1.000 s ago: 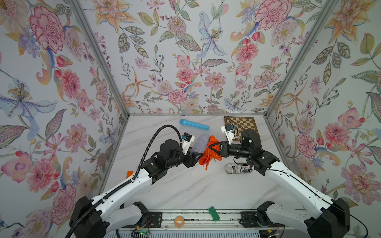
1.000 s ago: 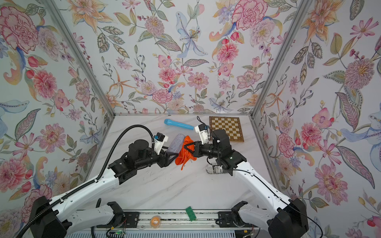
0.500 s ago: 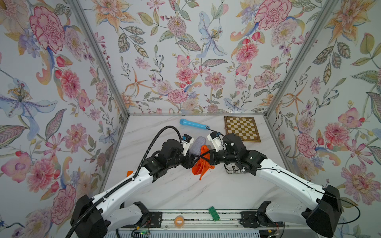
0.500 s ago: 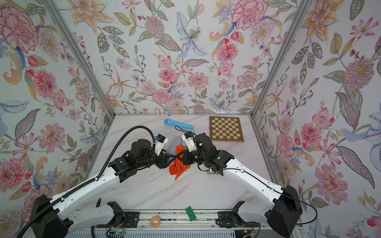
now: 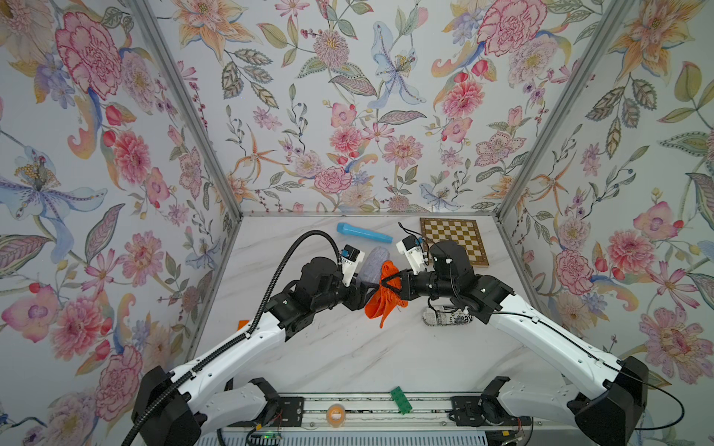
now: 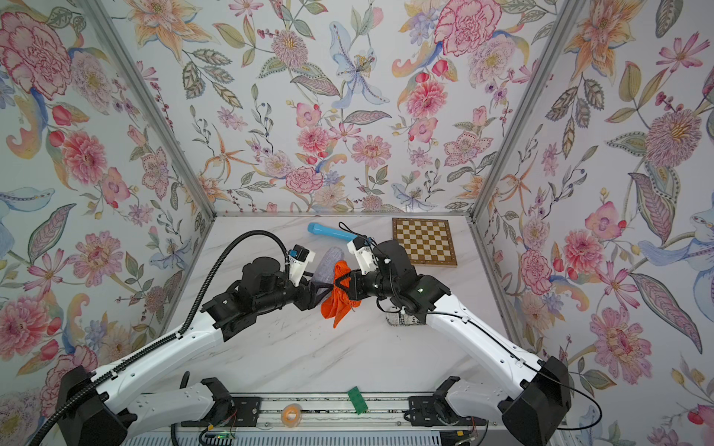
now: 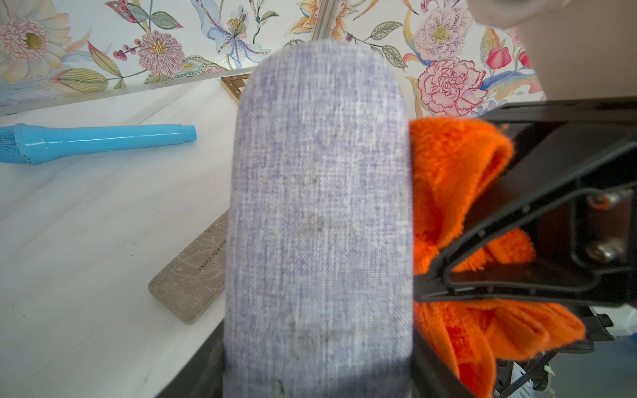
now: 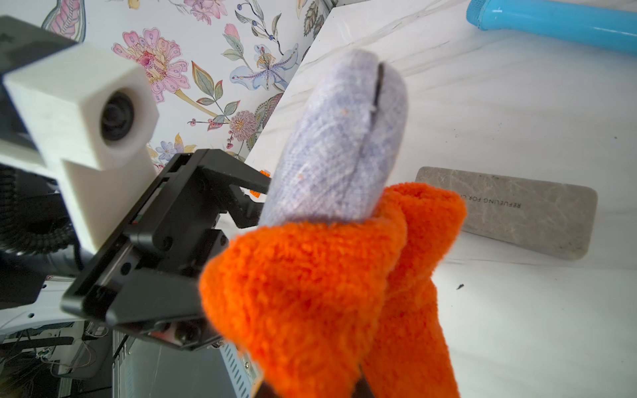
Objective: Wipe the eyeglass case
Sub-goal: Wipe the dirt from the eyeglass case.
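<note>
Two grips | left gripper clamps eyeglass case, pointing toward back wall | right gripper pinches orange cloth

The table is a white marble-look slab with faint grey veins, boxed in by flowered walls. Near the back wall a blue toy microphone lies on its side. A brown-and-cream chessboard lies flat in the far right corner. Nearer the front, a newsprint-patterned cylinder lies on its side. A flat grey-brown pouch with printed lettering rests nearer than the microphone. A small orange piece sits at the left edge.
</note>
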Robot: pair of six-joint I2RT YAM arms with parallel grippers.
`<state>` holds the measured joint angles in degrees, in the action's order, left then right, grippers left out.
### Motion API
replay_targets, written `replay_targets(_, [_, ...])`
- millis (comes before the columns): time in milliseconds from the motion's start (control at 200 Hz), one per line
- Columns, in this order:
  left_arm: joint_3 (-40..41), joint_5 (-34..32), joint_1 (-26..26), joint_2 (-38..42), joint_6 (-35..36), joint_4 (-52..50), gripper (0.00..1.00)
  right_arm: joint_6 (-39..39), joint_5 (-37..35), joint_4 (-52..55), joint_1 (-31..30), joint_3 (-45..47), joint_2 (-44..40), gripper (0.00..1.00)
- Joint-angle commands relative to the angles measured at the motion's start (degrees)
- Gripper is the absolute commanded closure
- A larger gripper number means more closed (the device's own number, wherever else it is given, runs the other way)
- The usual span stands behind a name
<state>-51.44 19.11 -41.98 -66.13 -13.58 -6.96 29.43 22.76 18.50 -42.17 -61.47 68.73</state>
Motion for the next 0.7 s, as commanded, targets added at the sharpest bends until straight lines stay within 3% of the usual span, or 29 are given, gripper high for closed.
replay_targets(0, [-2.48, 3.12, 0.52, -3.13, -0.51, -0.21, 0.58, 2.83, 3.50, -7.55, -4.23, 1.45, -2.60, 1.00])
replay_targets(235, [-4.16, 3.84, 0.74, -4.50, -0.66, -0.23, 0.58, 1.25, 1.35, -7.34, -1.41, 1.14, -3.87, 1.00])
replay_targets(540, [0.31, 13.25, 0.64, 0.95, -0.54, 1.08, 0.57, -2.79, 5.06, -11.09, 7.69, -1.45, 2.41, 1.00])
replay_targets(691, [-0.06, 9.99, 0.71, 0.81, 1.19, -3.27, 0.58, 0.08, 6.42, -11.46, 5.70, -3.59, 2.36, 1.00])
